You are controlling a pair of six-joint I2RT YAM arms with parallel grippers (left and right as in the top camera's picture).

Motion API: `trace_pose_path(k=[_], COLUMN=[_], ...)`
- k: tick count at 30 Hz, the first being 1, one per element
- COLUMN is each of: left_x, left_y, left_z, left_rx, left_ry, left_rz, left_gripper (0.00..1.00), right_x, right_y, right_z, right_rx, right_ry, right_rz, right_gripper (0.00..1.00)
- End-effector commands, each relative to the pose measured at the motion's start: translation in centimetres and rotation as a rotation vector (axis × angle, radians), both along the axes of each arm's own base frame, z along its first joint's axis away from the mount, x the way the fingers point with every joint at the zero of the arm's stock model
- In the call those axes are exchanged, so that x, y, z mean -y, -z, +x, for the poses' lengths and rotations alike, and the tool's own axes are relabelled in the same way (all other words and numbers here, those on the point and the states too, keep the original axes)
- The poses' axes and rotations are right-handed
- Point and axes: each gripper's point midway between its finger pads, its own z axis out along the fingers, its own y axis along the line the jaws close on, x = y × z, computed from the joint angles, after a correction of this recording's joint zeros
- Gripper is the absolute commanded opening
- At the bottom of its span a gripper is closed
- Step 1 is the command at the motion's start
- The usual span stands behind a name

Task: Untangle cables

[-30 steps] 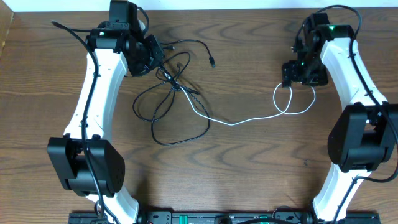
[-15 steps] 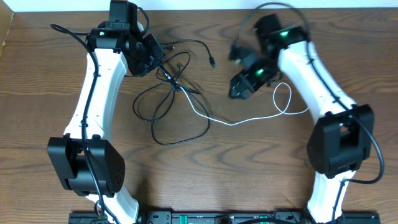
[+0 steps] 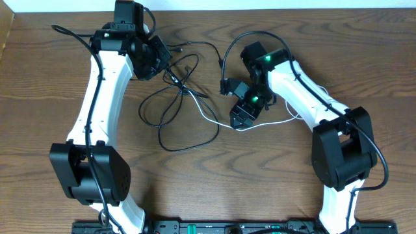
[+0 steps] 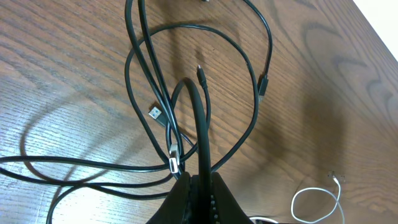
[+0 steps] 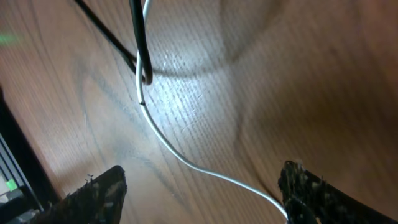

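Note:
The cables lie as a loose tangle of black cords [image 3: 179, 107] left of the table's middle. One white cable [image 3: 214, 120] runs out of the tangle to the right. My left gripper [image 3: 169, 65] is at the tangle's upper edge, shut on a black cable [image 4: 198, 124] that rises straight out of its jaws; the left gripper [image 4: 200, 179] has other black loops and plug ends [image 4: 155, 113] lying ahead of it. My right gripper [image 3: 238, 119] hovers low over the white cable [image 5: 186, 162]. The right gripper [image 5: 202, 171] is open, and the white cable passes between its fingers untouched.
The table [image 3: 273, 182] is dark brown wood. A white loop with a small plug [image 4: 317, 202] lies to the right of the left gripper. The right arm's own thick black wire [image 3: 244, 39] arches above the right wrist. A black cord [image 5: 138, 37] crosses the white cable ahead of the right gripper.
My right arm has swung from the table's right side leftward to the middle, down over the white cable. The left arm and the black tangle have not moved.

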Motion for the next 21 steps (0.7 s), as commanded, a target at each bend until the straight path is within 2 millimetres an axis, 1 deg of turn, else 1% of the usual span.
trace_pose_path(k=[1,4,7,11,12,14,16,18,21], left_x=[-0.4,-0.4,-0.4,-0.4,-0.4,-0.4,-0.4,-0.4,-0.4], left_y=[0.8,0.8,0.8,0.8,0.8,0.8,0.8,0.8,0.8], left_z=[-0.2,-0.2,-0.2,-0.2,-0.2,-0.2,-0.2,-0.2,-0.2], left_rx=[-0.021,-0.021,-0.021,-0.021,-0.021,-0.021,-0.021,-0.021,-0.021], left_ry=[-0.016,-0.016,-0.016,-0.016,-0.016,-0.016,-0.016,-0.016,-0.016], left_rz=[0.01,0.01,0.01,0.01,0.01,0.01,0.01,0.01,0.01], left_gripper=[0.08,0.08,0.08,0.08,0.08,0.08,0.08,0.08,0.08], right_x=[-1.5,-2.2,-2.7,-3.2,-3.4,-3.7,-3.9,-4.0,-4.0], right_y=[-0.2,0.8,1.5,1.8,1.7,1.8,1.8,1.8,1.8], right_z=[-1.0,-1.3,-1.5,-1.2,-1.2,-1.1,-0.9,-0.7,-0.7], right_rx=[-0.003,0.016,0.029,0.041,0.045,0.053,0.056,0.057,0.054], right_ry=[-0.066,-0.085,-0.099,-0.083,-0.085,-0.088,-0.07,-0.059,-0.05], right_rz=[0.09,0.105,0.112,0.122,0.13,0.137,0.139,0.141,0.139], right_gripper=[0.75,0.73,0.68,0.63,0.61,0.52,0.47,0.36,0.22])
